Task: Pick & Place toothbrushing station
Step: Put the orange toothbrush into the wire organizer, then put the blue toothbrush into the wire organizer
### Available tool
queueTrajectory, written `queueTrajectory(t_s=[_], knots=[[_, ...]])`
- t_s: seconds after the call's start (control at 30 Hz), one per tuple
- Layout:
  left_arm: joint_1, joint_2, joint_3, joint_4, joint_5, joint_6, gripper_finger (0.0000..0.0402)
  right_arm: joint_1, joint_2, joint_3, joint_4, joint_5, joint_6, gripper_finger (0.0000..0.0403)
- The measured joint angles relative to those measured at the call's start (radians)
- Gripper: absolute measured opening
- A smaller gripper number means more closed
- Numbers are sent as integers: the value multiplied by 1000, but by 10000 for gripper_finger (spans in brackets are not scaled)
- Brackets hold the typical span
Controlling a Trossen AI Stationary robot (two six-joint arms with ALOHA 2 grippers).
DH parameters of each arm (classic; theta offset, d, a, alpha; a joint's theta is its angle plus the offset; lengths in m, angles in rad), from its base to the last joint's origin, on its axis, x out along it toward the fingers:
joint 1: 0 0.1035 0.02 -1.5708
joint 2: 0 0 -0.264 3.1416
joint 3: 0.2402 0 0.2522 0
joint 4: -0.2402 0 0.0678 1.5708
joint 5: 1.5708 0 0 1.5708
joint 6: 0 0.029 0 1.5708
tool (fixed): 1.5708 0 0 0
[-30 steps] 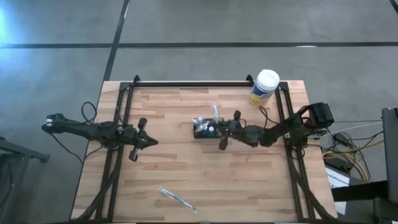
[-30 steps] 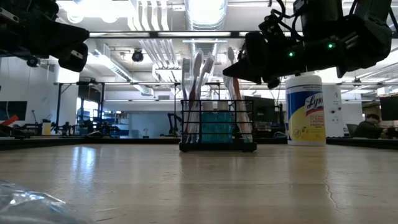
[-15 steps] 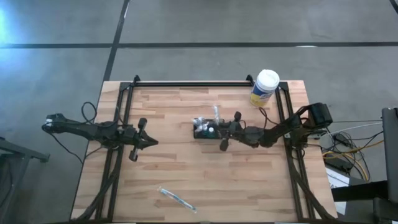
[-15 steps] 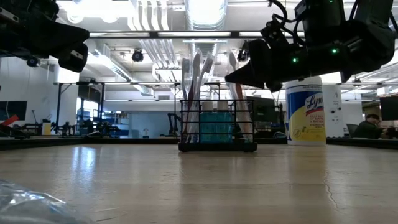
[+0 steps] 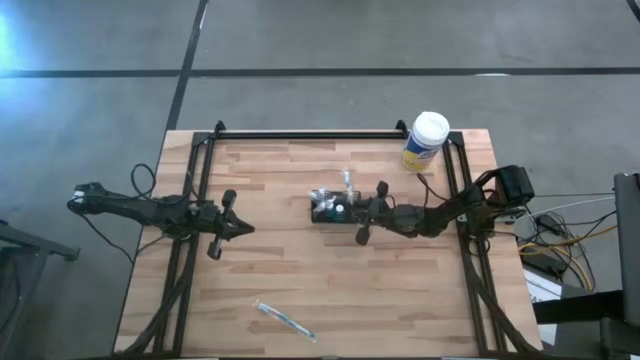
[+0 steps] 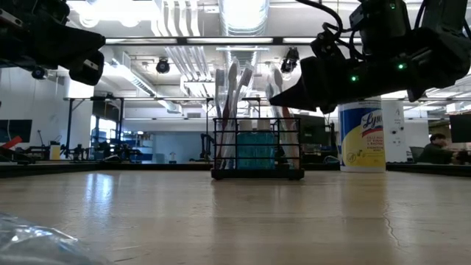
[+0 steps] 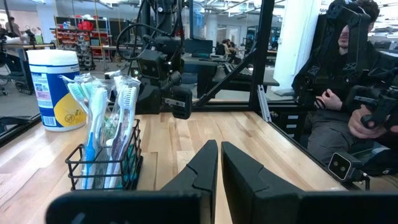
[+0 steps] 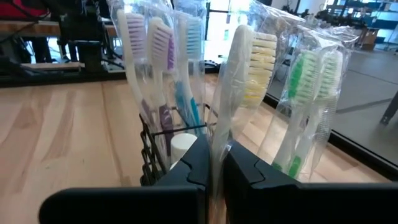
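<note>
Standing upright, the black wire-mesh toothbrushing station (image 6: pixel 257 150) holds wrapped toothbrushes (image 8: pixel 249 81).

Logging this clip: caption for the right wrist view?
Right hand shut on a wrapped toothbrush standing in the caddy.

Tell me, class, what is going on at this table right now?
The right gripper is shut on a wrapped yellow-bristled toothbrush standing in the black wire caddy at mid-table, which holds several more wrapped brushes. The left gripper is shut and empty, off to the left side. A wipes canister stands at the far right corner, and another wrapped toothbrush lies near the front edge.
</note>
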Motion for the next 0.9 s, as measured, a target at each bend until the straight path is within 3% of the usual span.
queueTrajectory(t_s=[0.17, 0.5, 0.7, 0.9], knots=[[0, 0, 0, 0, 0, 1, 26, 0, 0, 0, -19, -3, 10, 28], [0, 0, 0, 0, -1, 5, 26, 2, -30, -2, -16, -2, 33, 143], [0, 0, 0, 0, -1, 5, 26, 21, -128, -2, -33, -2, 22, 183], [0, 0, 0, 0, 3, 3, 26, 63, -313, -5, -179, -2, 4, 193]])
